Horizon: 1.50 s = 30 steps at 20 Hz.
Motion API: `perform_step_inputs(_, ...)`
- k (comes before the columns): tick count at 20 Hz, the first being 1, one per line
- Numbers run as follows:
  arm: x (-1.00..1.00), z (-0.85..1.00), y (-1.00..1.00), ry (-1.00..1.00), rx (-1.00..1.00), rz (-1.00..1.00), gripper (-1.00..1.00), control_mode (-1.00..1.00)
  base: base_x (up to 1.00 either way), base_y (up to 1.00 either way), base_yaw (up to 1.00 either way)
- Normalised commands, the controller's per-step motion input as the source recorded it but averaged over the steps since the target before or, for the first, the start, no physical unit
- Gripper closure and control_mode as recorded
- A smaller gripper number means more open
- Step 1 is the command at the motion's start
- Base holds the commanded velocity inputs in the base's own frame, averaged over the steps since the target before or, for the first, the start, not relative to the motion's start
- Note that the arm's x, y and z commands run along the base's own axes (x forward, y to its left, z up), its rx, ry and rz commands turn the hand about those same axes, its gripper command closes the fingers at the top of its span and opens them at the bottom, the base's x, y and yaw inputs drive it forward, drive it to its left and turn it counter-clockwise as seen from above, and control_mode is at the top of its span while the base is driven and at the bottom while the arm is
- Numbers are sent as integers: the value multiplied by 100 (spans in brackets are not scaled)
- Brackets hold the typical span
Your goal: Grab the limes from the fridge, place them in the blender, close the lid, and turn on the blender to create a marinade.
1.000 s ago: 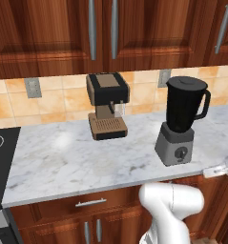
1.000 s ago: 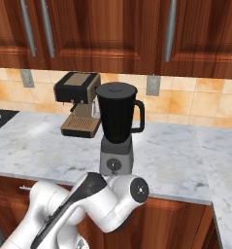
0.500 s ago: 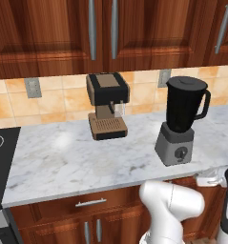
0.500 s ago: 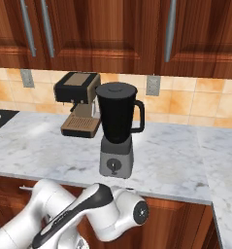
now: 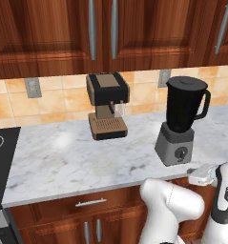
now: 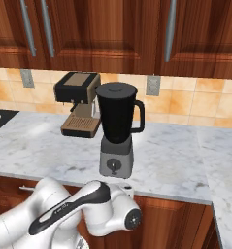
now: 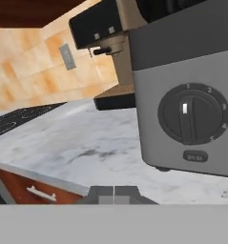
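The blender [image 5: 183, 120] stands on the marble counter, a black jar on a grey base. The dark lid [image 5: 184, 81] sits on the jar's top. The round knob [image 7: 191, 114] on the base looms close at the right of the hand view, its white mark pointing up. My gripper [image 7: 114, 193] is shut with nothing in it, level with the counter's front edge, just in front of the blender base [image 6: 116, 158]. From the left base view the gripper [image 5: 195, 174] sits below and right of the base. The limes and the fridge are out of view.
A brown-and-black coffee machine [image 5: 107, 106] stands left of the blender against the tiled wall. A black stovetop [image 5: 0, 157] lies at the far left. Wooden cabinets hang above, and a drawer with a bar handle [image 7: 41, 193] sits under the counter.
The arm's forearm has swung lower across the right base view. The hand has shifted a little left along the counter's front edge, closer to the blender base.
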Motion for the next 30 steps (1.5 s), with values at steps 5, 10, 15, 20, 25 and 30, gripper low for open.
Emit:
perform_step_inputs(5,16,-12,-8,-5,1,-3,100,-100,0,0,0)
perform_step_inputs(10,8,0,-25,-3,2,0,100,-100,0,0,0)
perform_step_inputs(15,28,-6,0,-2,0,-8,100,-100,0,0,0)
perform_step_inputs(20,26,-11,0,-2,0,-16,100,-100,0,0,0)
perform_step_inputs(25,24,-22,0,-1,0,-15,100,-100,0,0,0)
perform_step_inputs(30,7,-21,6,-1,0,-9,100,-100,0,0,0)
